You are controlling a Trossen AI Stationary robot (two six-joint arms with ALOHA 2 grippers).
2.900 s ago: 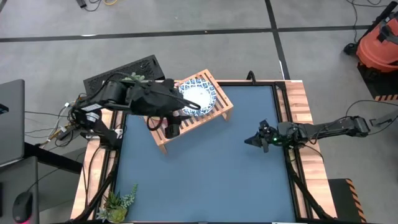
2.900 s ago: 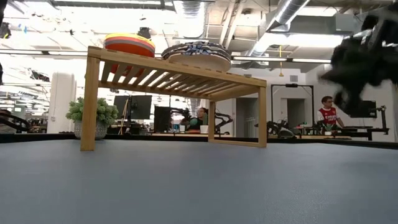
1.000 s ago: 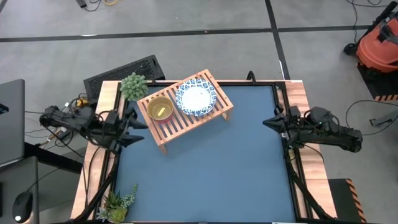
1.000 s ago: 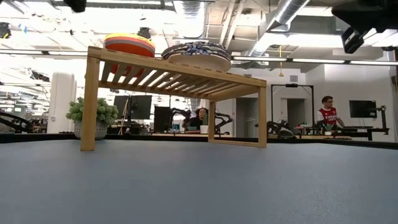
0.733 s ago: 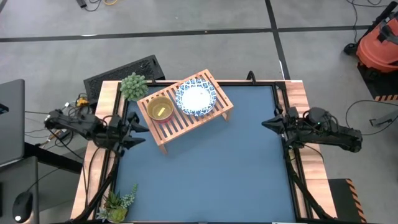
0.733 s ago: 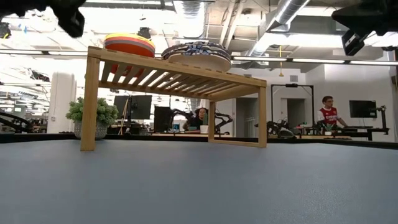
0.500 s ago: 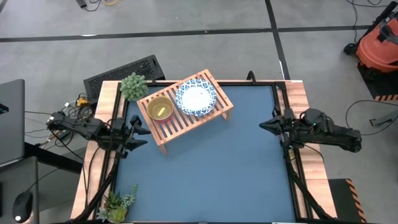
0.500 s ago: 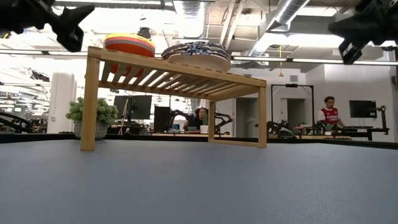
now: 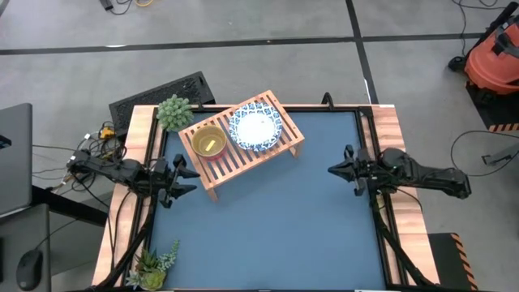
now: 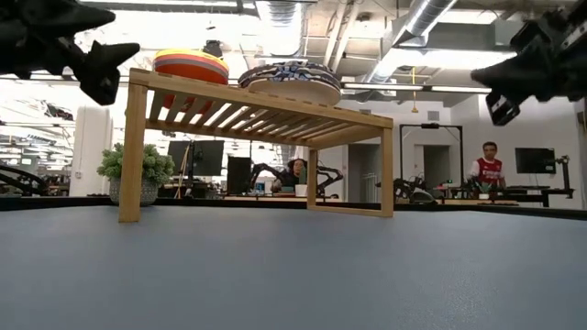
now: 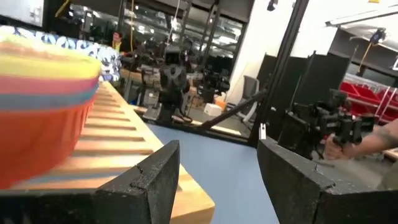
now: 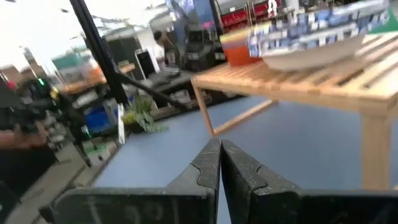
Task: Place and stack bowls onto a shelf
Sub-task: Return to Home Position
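We log a low light-wood slatted shelf [image 9: 243, 165] carrying a stack of small plastic bowls [image 9: 209, 144], yellow uppermost, beside stacked white blue-rimmed bowls [image 9: 255, 130]. Left gripper [image 9: 186, 173] hovers just beside the shelf's left end, fingers spread. Right gripper [image 9: 332, 170] hangs well apart on the opposite side, fingers pressed together.

No words, numbers or signs can be read in any view. The blue marks around the rim of the white bowl [image 9: 255, 130] on the shelf [image 9: 243, 162] are a pattern, not letters. Far back in the room, a person [image 10: 484, 167] wears a red top with something pale on the front. It is too small to read.
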